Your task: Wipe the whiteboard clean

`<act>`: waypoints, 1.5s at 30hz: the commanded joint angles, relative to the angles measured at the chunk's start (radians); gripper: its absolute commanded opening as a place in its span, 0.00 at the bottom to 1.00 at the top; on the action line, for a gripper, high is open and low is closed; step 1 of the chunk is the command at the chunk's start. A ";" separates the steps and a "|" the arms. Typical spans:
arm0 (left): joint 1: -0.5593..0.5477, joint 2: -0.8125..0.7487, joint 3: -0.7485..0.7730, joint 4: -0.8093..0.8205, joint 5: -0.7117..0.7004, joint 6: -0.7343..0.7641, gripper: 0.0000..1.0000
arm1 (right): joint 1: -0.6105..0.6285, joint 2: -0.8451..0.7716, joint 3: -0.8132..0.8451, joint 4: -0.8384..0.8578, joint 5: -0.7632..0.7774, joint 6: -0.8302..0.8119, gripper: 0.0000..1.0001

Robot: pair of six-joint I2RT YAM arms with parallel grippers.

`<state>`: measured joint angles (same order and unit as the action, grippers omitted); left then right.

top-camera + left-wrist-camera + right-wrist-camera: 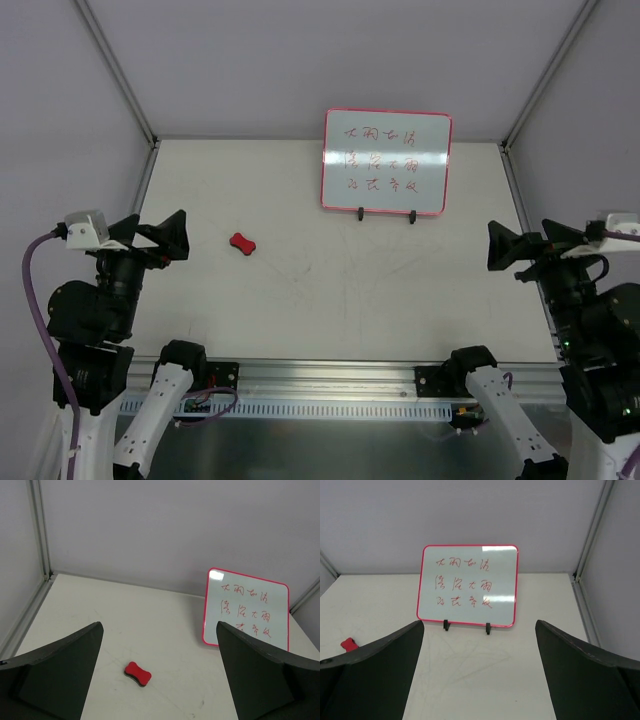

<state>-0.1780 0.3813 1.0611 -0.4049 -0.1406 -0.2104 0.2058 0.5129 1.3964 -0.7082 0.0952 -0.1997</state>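
The whiteboard (386, 161) is standing just right of centre, showing red writing. The left gripper (172, 238) and right gripper (505, 248) are gaping apart, empty.

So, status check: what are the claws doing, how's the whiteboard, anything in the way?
Left gripper open, empty. Right gripper open, empty. Whiteboard upright, red writing unerased. Red eraser loose on table, nearer left gripper. Nothing blocking.

Pale grey walls (300, 60) with metal corner posts (115, 70) around white table (330, 300).
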 commanded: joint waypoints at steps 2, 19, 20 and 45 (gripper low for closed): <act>-0.009 0.057 -0.046 0.017 0.028 -0.064 0.99 | -0.005 0.125 -0.089 0.012 -0.075 0.074 0.99; -0.009 0.143 -0.225 0.001 0.185 -0.130 0.99 | -0.009 0.772 -0.288 0.340 -0.060 0.117 0.88; -0.011 0.143 -0.231 0.000 0.184 -0.127 0.99 | -0.011 0.862 -0.275 0.354 -0.058 0.111 0.86; -0.011 0.174 -0.266 -0.003 0.156 -0.147 0.99 | -0.048 1.395 -0.027 0.426 -0.077 0.186 0.53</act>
<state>-0.1780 0.5472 0.7994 -0.4171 0.0181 -0.3347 0.1619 1.8996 1.3262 -0.3084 0.0177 -0.0402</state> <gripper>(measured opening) 0.987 0.532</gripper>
